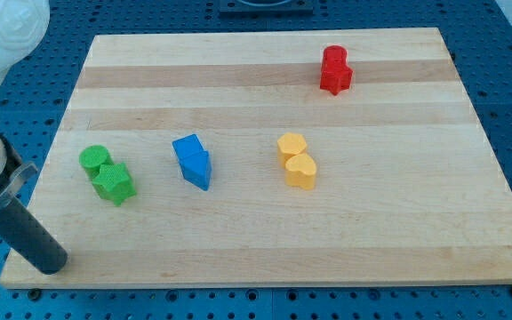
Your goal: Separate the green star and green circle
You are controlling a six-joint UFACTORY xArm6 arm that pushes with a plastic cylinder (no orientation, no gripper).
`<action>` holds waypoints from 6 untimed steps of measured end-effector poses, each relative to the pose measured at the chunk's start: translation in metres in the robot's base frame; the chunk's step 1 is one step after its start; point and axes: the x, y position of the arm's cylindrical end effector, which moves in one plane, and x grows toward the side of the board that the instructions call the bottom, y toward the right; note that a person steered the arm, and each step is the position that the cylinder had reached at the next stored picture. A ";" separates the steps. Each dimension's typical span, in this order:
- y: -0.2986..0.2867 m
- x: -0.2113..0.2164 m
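While my tip (50, 264) sits at the table's (398, 240) bottom left corner, the green circle (94, 159) and green star (113, 183) touch each other near the left edge, above and to the right of it. I have no fingers, just a rod. Two blue blocks (192, 160) and two yellow blocks (297, 161) sit in the middle. Two red blocks (335, 69) sit near the top edge.
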 end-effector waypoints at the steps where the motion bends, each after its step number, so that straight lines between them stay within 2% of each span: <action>1: -0.001 -0.033; 2: -0.002 -0.067; 6: 0.000 -0.089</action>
